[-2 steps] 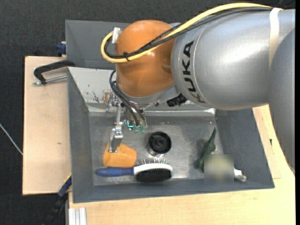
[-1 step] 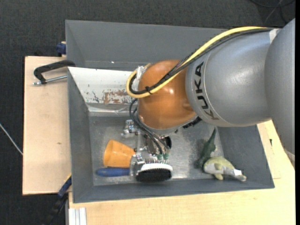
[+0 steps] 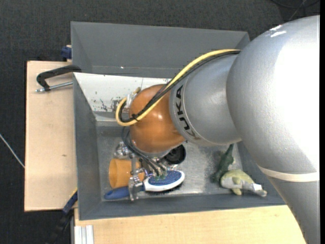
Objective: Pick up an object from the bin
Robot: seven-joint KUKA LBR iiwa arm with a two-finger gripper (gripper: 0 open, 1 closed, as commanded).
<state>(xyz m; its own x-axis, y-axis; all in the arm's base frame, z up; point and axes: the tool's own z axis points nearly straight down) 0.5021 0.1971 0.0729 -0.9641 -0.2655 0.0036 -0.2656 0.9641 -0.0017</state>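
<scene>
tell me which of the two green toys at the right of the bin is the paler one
The pale yellow-green toy, lying lower in the view and farther right. The dark green figure is just above it and is slimmer and much darker.

In the grey bin [image 3: 152, 47] we see an orange cup [image 3: 119, 172] front left, green toy figures [image 3: 225, 162] front right.

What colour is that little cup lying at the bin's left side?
Orange; the cup shows best in the camera view.
</scene>
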